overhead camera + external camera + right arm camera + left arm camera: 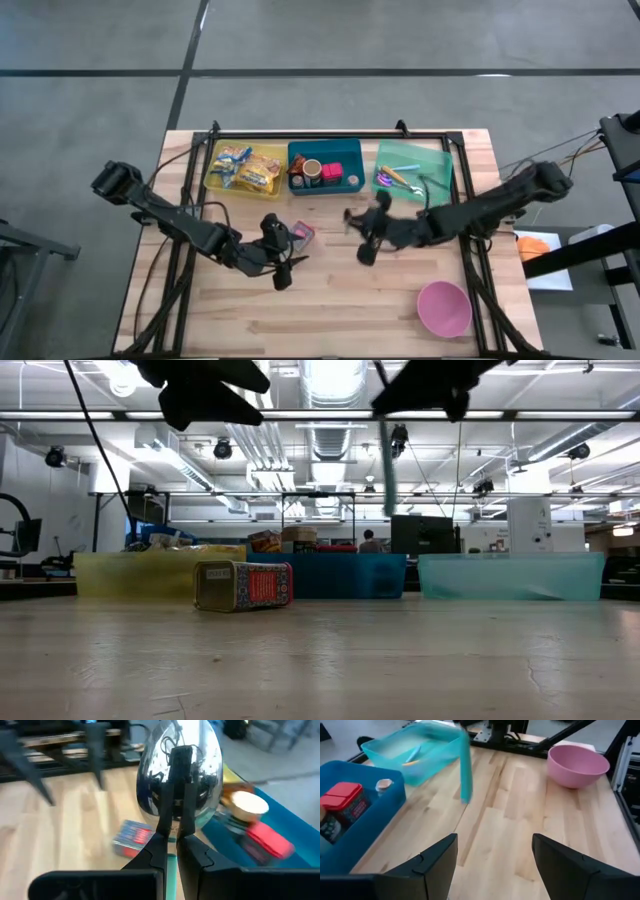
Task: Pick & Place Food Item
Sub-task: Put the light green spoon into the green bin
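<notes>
A small tin with a red label (301,235) lies on its side on the wooden table (330,310), in front of the bins; it also shows in the low view (243,586) and the right wrist view (133,838). My left gripper (283,268) hovers open just near-left of the tin, with nothing between its fingers (492,847). My right gripper (362,236) hangs above the table to the right of the tin, shut on a spoon with a shiny bowl (180,770) and a teal handle (388,465). My right gripper pinches the spoon between its two fingers (192,847) at the neck just below the bowl (172,827). The fingers come slanting down from the table's right. The spoon is lifted clear, bowl uppermost, and its teal handle (465,767) hangs below the fingers.
Three bins stand along the far edge: a yellow one (245,168) with snack packets, a blue one (325,167) with jars and cans, a green one (413,170) with utensils. A pink bowl (444,307) sits at the near right. Bare wood lies between tin and bowl.
</notes>
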Robot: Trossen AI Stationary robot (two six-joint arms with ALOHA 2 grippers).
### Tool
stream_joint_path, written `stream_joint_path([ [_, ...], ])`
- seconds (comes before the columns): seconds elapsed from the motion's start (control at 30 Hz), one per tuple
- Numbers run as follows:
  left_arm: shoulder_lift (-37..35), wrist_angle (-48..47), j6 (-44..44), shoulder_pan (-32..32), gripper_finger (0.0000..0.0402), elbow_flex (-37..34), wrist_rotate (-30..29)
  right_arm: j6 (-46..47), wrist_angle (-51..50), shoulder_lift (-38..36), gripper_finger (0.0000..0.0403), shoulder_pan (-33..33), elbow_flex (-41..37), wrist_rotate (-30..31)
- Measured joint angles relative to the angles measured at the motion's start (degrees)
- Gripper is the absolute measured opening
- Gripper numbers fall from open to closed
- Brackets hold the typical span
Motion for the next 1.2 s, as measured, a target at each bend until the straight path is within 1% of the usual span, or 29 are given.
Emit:
stream_joint_path([
  [0.1, -0.26, -0.57, 0.48, 0.25, 0.0264, 0.00, -0.08, 3.47, -9.54, -5.52, 0.0017, -3.30, 0.00, -0.02],
  [0.23, -0.48, -1.45, 0.94, 1.08, 0.0264, 0.02, -0.08, 6.40, -20.50, -12.07, 0.0017, -9.45, 0.00, -0.39],
  [0.33, -0.71, -1.79, 4.50, 3.61, 0.0264, 0.02, -0.01, 6.51, -25.22, -16.02, 0.0017, -15.61, 0.00, -3.25],
  [0.4, -0.79, -2.03, 5.38, 6.23, 0.0264, 0.02, 0.84, 6.24, -26.93, -17.81, 0.0017, -20.39, 0.00, -6.86],
  [0.47, -1.06, -3.59, 6.60, 9.42, 0.0264, 0.10, 4.05, 4.81, -29.10, -19.09, 0.0017, -25.67, 0.00, -10.45],
  [0.57, -2.84, -5.66, 8.81, 14.45, 0.0264, 0.00, 12.31, 3.84, -33.46, -19.91, 0.0017, -34.11, 0.00, -13.58],
  [0.67, -4.98, -8.05, 11.96, 19.58, 0.0265, 0.02, 18.22, 3.58, -37.68, -19.37, 0.0017, -42.06, 0.00, -17.15],
  [0.77, -7.11, -9.59, 13.42, 23.94, 0.0265, -0.02, 20.75, 2.43, -39.50, -17.93, 0.0017, -47.01, 0.00, -19.11],
  [0.87, -7.98, -10.86, 13.54, 26.76, 0.0265, -0.22, 21.10, 0.29, -39.77, -15.80, 0.0017, -49.86, 0.43, -19.67],
  [0.97, -7.96, -11.12, 15.03, 28.38, 0.0265, -0.74, 21.21, -1.60, -41.11, -12.49, 0.0017, -52.32, 2.67, -20.10],
  [1.2, -7.87, -11.44, 20.95, 30.42, 0.0265, -0.48, 21.25, -6.68, -50.00, -0.74, 0.0017, -53.04, 9.38, -21.70],
])
